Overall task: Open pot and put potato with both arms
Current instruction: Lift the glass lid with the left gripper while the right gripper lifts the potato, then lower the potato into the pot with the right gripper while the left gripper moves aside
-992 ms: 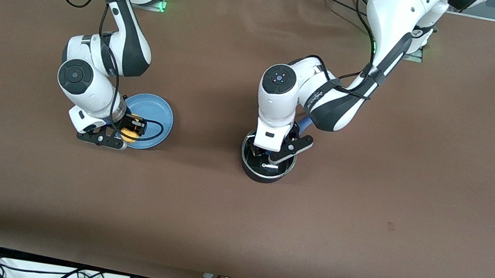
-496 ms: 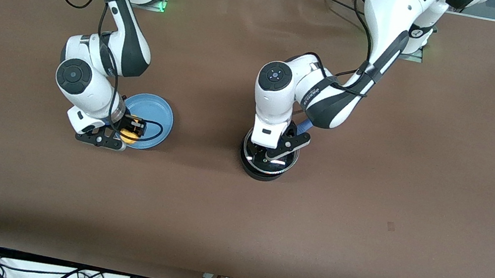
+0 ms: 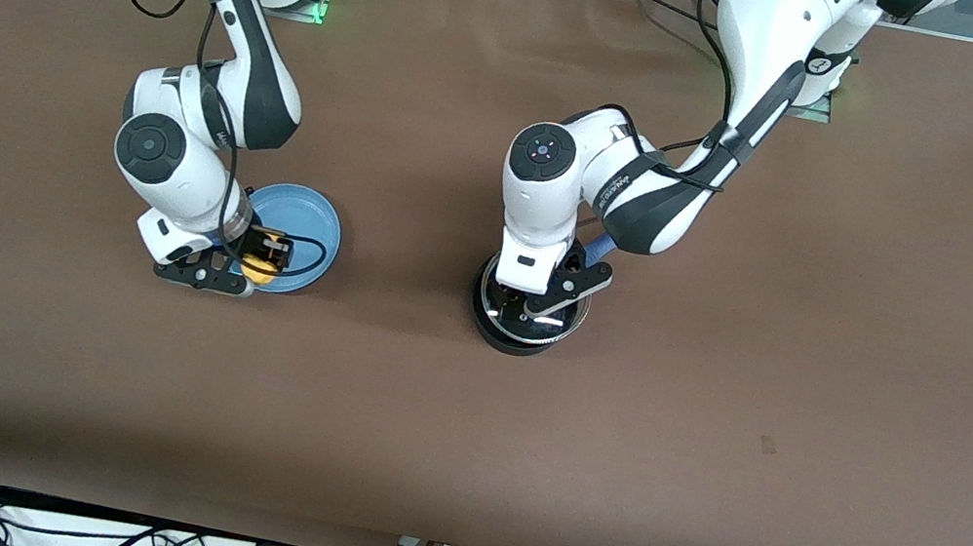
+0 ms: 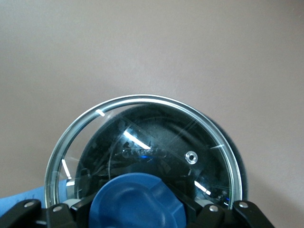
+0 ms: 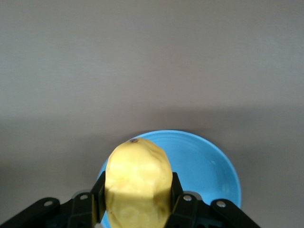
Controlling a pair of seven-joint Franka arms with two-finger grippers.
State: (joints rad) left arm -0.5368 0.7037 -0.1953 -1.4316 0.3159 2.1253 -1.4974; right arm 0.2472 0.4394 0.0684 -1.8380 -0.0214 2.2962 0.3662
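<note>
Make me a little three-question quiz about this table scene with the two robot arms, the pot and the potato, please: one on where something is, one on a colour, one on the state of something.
1. Where is the potato?
A. inside the pot
B. between the right gripper's fingers, over the plate
C. lying on the bare table

2. What colour is the plate?
A. light blue
B. red
C. white

3. What is the state of the pot?
A. its lid lies on the table
B. it lies on its side
C. its glass lid is over it, with the left gripper shut on the knob

Answers:
1 B, the right wrist view shows the right gripper clamping the potato above the plate.
2 A, it shows light blue in both views.
3 C, the left wrist view shows the lid over the pot and the left gripper around the blue knob.
</note>
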